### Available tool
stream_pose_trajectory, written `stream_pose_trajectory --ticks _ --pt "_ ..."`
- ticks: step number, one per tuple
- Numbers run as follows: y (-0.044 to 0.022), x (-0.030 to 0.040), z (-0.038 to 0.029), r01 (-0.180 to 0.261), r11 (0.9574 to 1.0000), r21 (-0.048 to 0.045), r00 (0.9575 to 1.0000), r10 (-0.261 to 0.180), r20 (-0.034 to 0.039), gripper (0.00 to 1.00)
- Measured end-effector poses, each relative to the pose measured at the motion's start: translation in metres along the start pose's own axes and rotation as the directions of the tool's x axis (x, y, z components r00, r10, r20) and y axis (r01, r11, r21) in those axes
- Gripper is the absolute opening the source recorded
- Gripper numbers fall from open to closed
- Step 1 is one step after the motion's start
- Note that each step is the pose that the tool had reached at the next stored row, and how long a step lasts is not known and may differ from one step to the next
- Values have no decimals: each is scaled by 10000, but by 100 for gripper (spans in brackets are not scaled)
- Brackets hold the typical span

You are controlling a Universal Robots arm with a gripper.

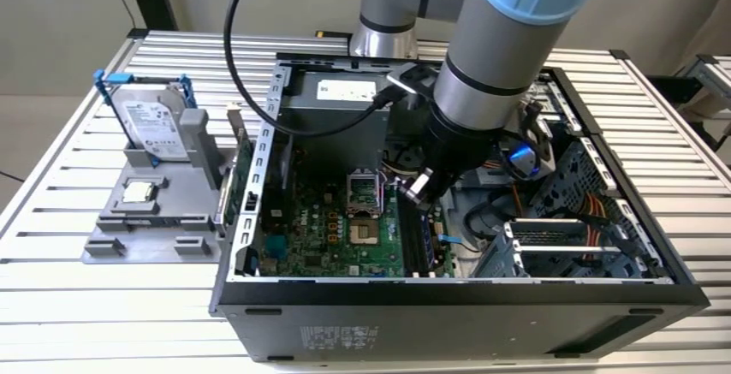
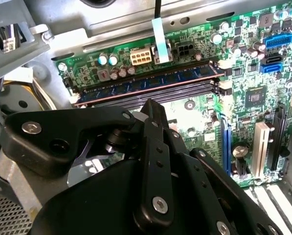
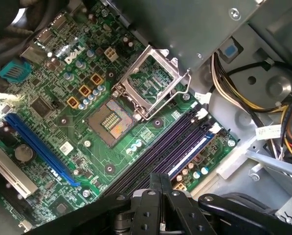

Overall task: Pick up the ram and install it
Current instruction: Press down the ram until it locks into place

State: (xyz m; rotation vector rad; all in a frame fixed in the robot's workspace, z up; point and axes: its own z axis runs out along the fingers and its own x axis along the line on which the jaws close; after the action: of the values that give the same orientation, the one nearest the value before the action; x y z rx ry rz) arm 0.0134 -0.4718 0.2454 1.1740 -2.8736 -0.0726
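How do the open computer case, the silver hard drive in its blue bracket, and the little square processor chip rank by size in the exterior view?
1. Computer case, by far the largest.
2. Hard drive, standing in the grey holder.
3. Processor chip, the smallest.

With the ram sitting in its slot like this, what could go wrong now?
The ram lies in the outermost slot beside the empty slots, but whether it is fully latched cannot be told; pressing unevenly might leave one end unseated. The open processor socket sits close by, so the gripper drifting sideways could touch its exposed contacts.
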Motion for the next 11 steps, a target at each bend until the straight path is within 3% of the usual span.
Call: stream_pose_trajectory --ticks 6,11 --pt "0 0 0 467 9989 7 9989 -467 -26 0" --pt "0 0 0 999 9950 11 9950 -999 -56 0"
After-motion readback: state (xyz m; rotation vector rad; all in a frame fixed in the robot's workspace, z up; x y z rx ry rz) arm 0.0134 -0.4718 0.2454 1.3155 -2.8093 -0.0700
